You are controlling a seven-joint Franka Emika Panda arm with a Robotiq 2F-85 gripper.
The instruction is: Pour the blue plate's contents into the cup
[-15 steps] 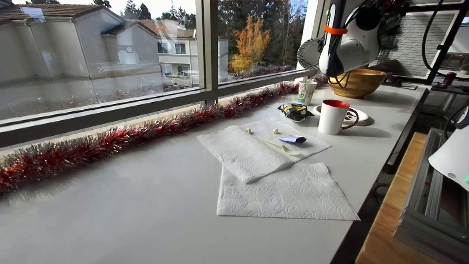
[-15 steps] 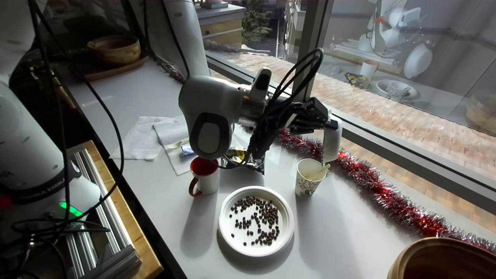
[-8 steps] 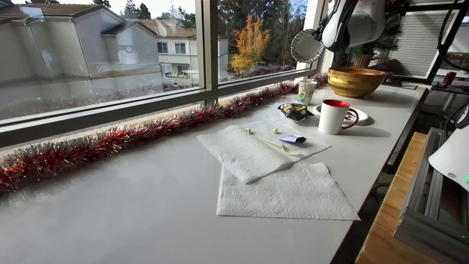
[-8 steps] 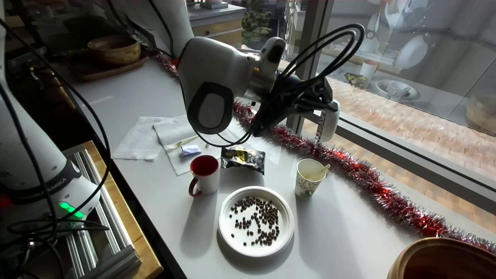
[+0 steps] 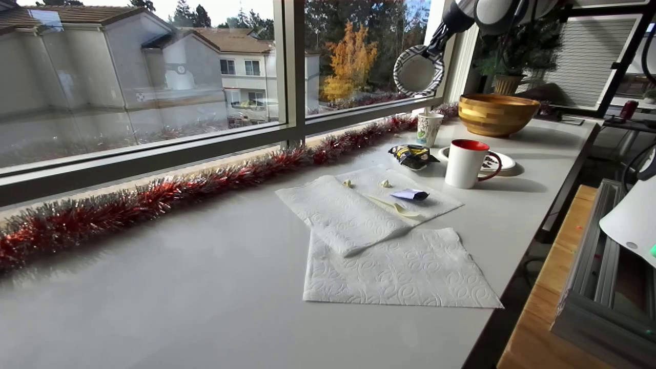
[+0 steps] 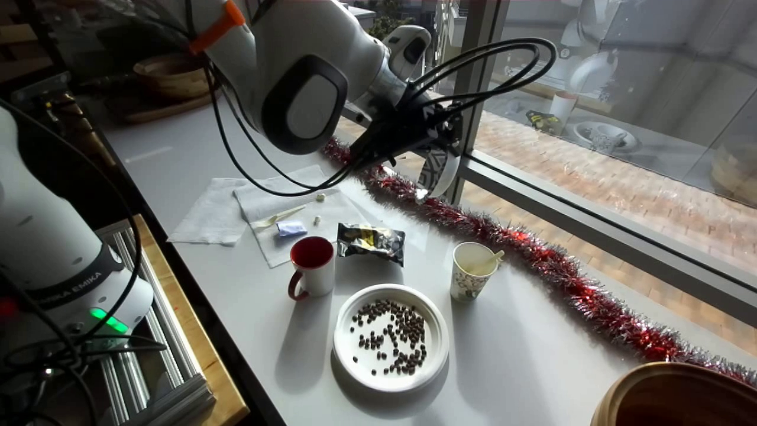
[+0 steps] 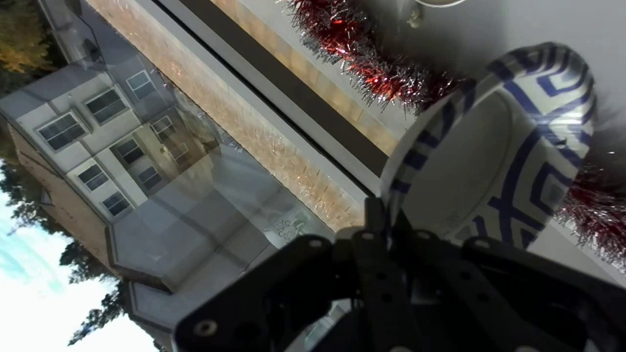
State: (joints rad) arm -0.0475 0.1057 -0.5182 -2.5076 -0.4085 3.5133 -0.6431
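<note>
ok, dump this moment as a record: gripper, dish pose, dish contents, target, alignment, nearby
gripper: closed on the rim of the blue-patterned dish
dish pose: raised off the counter, tipped steeply onto its side
dish contents: none visible
target: patterned paper cup, upright on the counter; contents can't be made out
alignment: dish not over the cup
nearby: white plate with small dark pieces, black-and-yellow packet, white mug with red inside, large golden-brown bowl
</note>
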